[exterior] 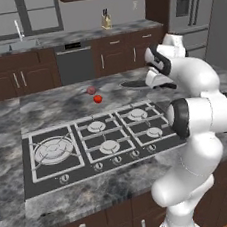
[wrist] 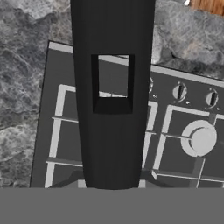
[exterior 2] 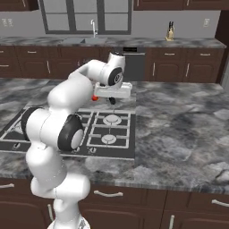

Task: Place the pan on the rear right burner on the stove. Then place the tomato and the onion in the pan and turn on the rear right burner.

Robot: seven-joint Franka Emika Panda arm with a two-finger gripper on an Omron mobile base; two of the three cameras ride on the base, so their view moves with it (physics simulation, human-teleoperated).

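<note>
- The small round dark frying pan (exterior: 134,84) is off the counter, held up in the air at right of centre in the left base view. It shows as a thin dark sliver sticking out leftward from the hand, beyond the far edge of the cooktop.
- The two-finger gripper (exterior: 158,82) is clenched on the pan's short black handle (wrist: 113,109). In the hand view that handle runs straight up the middle of the frame as a broad dark bar with a rectangular hanging slot in it.
- The relation that matters: the rear right burner (exterior: 138,114), a small silvery cap under a light grey grate, sits lower in the left base view than the pan, toward the robot. My guess is that the pan has to come back toward the robot and then down.
- The pan's long axis, handle to bowl, lies roughly level and runs left to right across the left base view, bowl end to the left.
- The flat steel-grey gas stove (exterior: 33,181) lies below the hand; in the hand view its grates and a few round knobs (wrist: 179,92) show on either side of the handle.
- The small bright red tomato (exterior: 98,99) and the duller maroon-pink onion (exterior: 91,90) rest close together on the grey marbled counter (exterior: 44,106) behind the stove, left of the pan and well apart from it.
</note>
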